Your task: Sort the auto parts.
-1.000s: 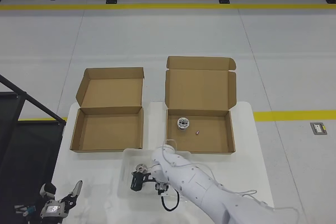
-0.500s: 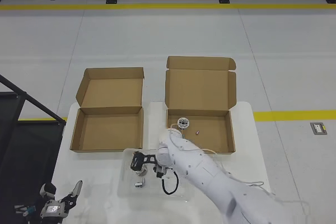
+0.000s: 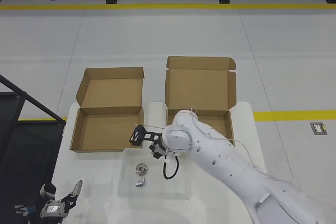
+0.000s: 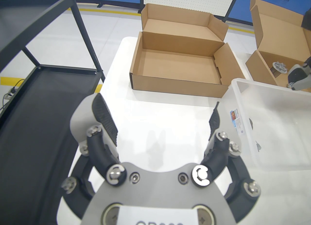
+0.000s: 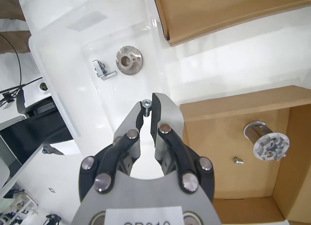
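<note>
Two parts, flange (image 5: 129,61) and bracket (image 5: 104,70), are lying in the bin (image 5: 73,90); just beyond its rim the right gripper (image 5: 147,108) is pinching a bolt (image 5: 146,103) tight, seemingly mid-delivery. Next is likely lowering it into the box (image 5: 218,133) behind the bin holding a second bolt (image 5: 237,160). Left gripper (image 4: 156,104) is gaping empty.

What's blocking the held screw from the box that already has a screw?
Nothing visible. The right gripper holds the screw in the air; only the low wall of the box lies between, and the floor by the other screw is bare.
</note>
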Robot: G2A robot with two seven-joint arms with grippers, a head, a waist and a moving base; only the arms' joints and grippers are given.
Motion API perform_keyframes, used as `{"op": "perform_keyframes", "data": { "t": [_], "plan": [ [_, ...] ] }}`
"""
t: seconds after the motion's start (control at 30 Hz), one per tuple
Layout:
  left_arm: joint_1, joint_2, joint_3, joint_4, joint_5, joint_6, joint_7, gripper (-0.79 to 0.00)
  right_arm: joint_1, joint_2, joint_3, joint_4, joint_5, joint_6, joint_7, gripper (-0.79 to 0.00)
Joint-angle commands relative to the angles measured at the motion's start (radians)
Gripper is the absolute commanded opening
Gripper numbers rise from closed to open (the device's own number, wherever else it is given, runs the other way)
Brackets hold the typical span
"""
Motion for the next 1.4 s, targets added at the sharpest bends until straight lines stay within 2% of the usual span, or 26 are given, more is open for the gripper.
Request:
{"op": "perform_keyframes", "data": {
  "t": [0.0,0.13,0.27,0.37,0.5,0.87,0.93,1.03,1.2,1.37],
  "plan": [
    [0.0,0.0,0.0,0.0,0.0,0.0,0.0,0.0,-0.059,0.049,0.078,-0.124,-0.024,0.028,0.023,-0.785],
    [0.0,0.0,0.0,0.0,0.0,0.0,0.0,0.0,-0.198,0.13,0.238,-0.334,-0.135,0.137,0.04,-0.785],
    [0.0,0.0,0.0,0.0,0.0,0.0,0.0,0.0,-0.345,0.187,0.38,-0.519,-0.263,0.212,0.031,-0.785],
    [0.0,0.0,0.0,0.0,0.0,0.0,0.0,0.0,-0.433,0.216,0.494,-0.594,-0.271,0.197,-0.028,-0.785],
    [0.0,0.0,0.0,0.0,0.0,0.0,0.0,0.0,-0.524,0.245,0.646,-0.633,-0.148,0.086,-0.121,-0.785],
    [0.0,0.0,0.0,0.0,0.0,0.0,0.0,0.0,-0.529,0.247,0.657,-0.632,-0.14,0.081,-0.121,-0.785],
    [0.0,0.0,0.0,0.0,0.0,0.0,0.0,0.0,-0.543,0.246,0.654,-0.62,-0.116,0.106,-0.163,-0.785],
    [0.0,0.0,0.0,0.0,0.0,0.0,0.0,0.0,-0.538,0.246,0.694,-0.579,-0.007,0.09,-0.242,-0.785],
    [0.0,0.0,0.0,0.0,0.0,0.0,0.0,0.0,-0.58,0.266,0.844,-0.521,0.329,-0.142,-0.34,-0.785],
    [0.0,0.0,0.0,0.0,0.0,0.0,0.0,0.0,-0.591,0.286,0.907,-0.436,0.634,-0.339,-0.299,-0.785]
  ]
}}
